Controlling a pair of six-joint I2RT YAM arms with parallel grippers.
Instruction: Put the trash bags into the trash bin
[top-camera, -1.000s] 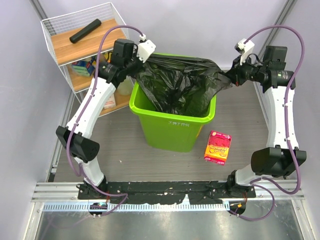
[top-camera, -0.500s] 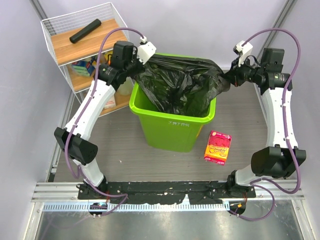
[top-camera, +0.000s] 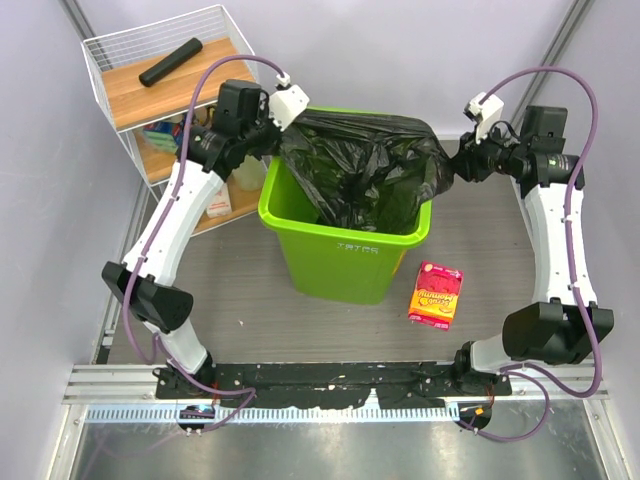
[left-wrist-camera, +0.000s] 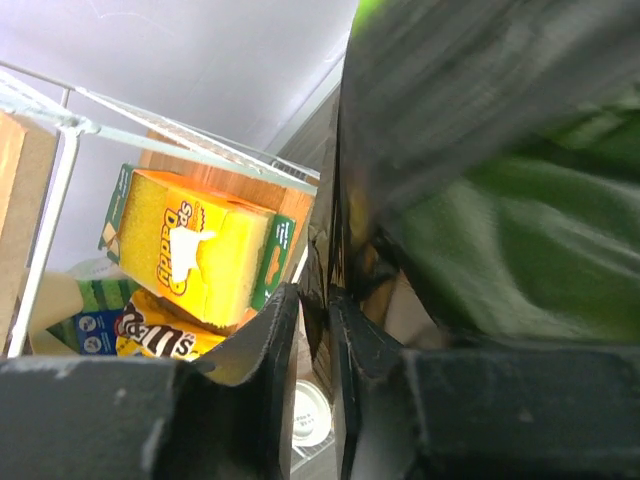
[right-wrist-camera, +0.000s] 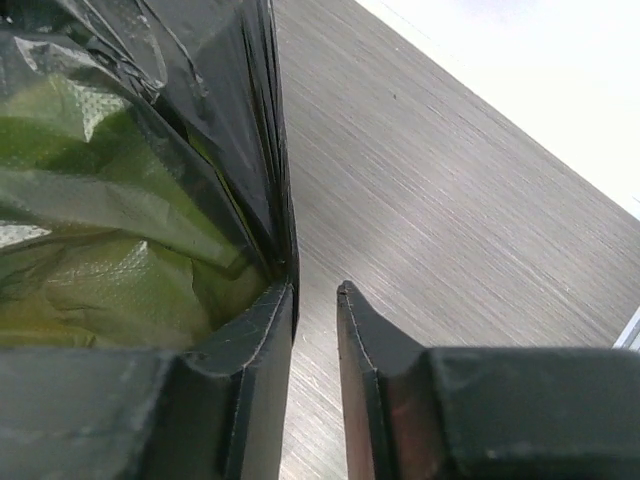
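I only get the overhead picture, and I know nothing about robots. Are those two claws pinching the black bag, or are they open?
Observer: The right wrist camera shows the right gripper with its jaws apart. The table shows through the gap, and the trash bag only brushes one finger.
Operator: And the left one?
Observer: The left gripper is slightly parted too, with a strip of bag hanging in the gap.
Operator: What's beside it?
Observer: A wire rack holding a yellow box marked Daddy.

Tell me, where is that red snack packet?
In the overhead view, the red snack packet lies flat on the table just right of the green bin, not touching it.
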